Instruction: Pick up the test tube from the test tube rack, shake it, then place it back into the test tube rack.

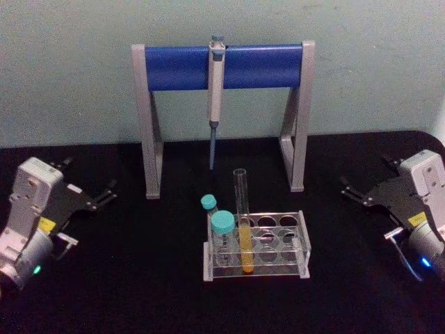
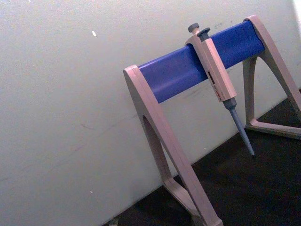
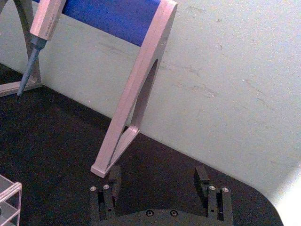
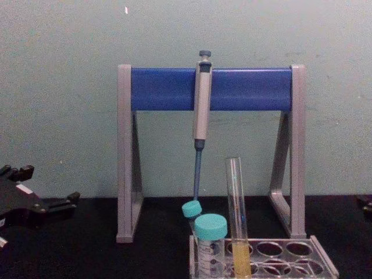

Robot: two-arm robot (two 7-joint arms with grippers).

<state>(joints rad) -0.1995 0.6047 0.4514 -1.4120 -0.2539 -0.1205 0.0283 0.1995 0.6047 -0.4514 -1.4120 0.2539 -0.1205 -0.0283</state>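
Note:
The test tube (image 1: 243, 223) (image 4: 238, 221) stands upright in the front row of the test tube rack (image 1: 304, 245) (image 4: 323, 257), a little left of the rack's middle, with yellow-orange liquid in its lower part. A corner of the rack (image 3: 10, 200) reaches into the right wrist view. My left gripper (image 1: 90, 175) (image 4: 51, 184) rests open far to the left of the rack, holding nothing. At the far right my right gripper (image 1: 365, 172) (image 3: 158, 181) is open too, its fingers wide apart and empty. Neither touches the tube.
Two teal-capped tubes (image 1: 223, 224) (image 4: 209, 228) stand in the rack's left end. Behind the rack is a blue-and-grey pipette stand (image 1: 222, 66) (image 4: 212, 88) with a pipette (image 1: 215, 97) (image 2: 217, 77) hanging from its bar. The black tabletop (image 1: 139, 278) ends at a pale wall.

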